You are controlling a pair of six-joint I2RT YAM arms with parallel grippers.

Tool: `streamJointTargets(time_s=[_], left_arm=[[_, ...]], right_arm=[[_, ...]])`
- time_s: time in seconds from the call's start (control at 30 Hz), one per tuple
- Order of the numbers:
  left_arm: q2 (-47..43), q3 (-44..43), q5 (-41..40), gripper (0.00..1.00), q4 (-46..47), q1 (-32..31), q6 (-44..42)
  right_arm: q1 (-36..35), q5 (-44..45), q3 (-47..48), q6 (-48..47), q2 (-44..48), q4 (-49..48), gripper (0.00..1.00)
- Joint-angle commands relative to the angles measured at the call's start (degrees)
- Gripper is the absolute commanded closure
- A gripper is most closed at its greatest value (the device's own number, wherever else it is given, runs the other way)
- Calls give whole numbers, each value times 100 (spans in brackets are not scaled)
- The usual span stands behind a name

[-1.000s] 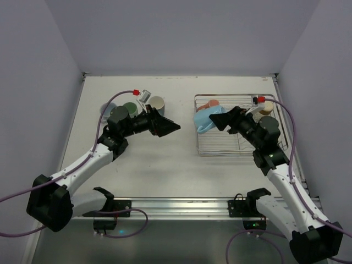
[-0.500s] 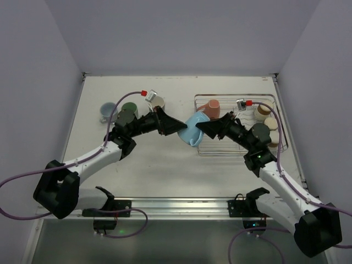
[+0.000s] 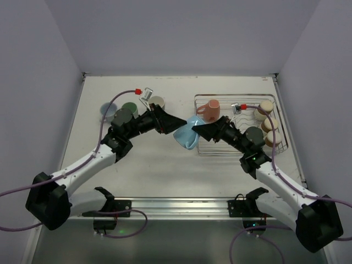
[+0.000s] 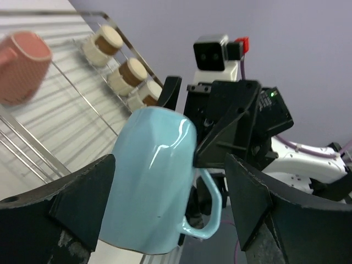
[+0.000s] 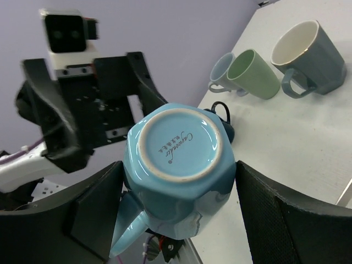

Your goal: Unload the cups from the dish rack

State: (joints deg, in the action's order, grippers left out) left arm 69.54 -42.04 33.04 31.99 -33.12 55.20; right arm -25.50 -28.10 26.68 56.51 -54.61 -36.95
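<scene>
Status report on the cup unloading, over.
Right pincer shut on light blue mug, outside dish rack. Left pincer open, straddling the mug. Nothing in the way.

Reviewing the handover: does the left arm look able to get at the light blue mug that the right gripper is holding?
Probably yes. The left gripper has its open fingers on either side of the light blue mug, which the right gripper holds just outside the dish rack. Nothing sits between them.

light blue mug (image 3: 187, 135), salmon-pink mug (image 3: 209, 109), green mug (image 5: 251, 75) and silver wire rack (image 3: 220, 152).
</scene>
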Motion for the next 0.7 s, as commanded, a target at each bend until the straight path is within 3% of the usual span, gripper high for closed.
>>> streamJointTargets(time_s=[0.0,0.17,0.27,0.37,0.43,0.47,0.67], left_arm=[[-729,-699,-1120,15,-1306,-45,-975],[-1398,-438,-1703,16,-2134,-45,-976],[-1767,44,-1547,19,-2487,-45,-635],[-2040,860,-899,22,-1857,-54,94],[-2163,1353,-555,24,-761,-71,655],[-2172,1487,-501,24,-755,-89,815],[-1849,1602,-456,24,341,-221,1080]], right_arm=[[-17,428,303,-44,188,-348,81],[-17,621,373,-26,91,-260,82],[-17,718,444,53,47,-295,82],[-17,779,470,193,-6,-409,82],[-17,806,444,316,-23,-550,82],[-17,815,444,343,-23,-576,82],[-157,867,347,484,-85,-787,82]])
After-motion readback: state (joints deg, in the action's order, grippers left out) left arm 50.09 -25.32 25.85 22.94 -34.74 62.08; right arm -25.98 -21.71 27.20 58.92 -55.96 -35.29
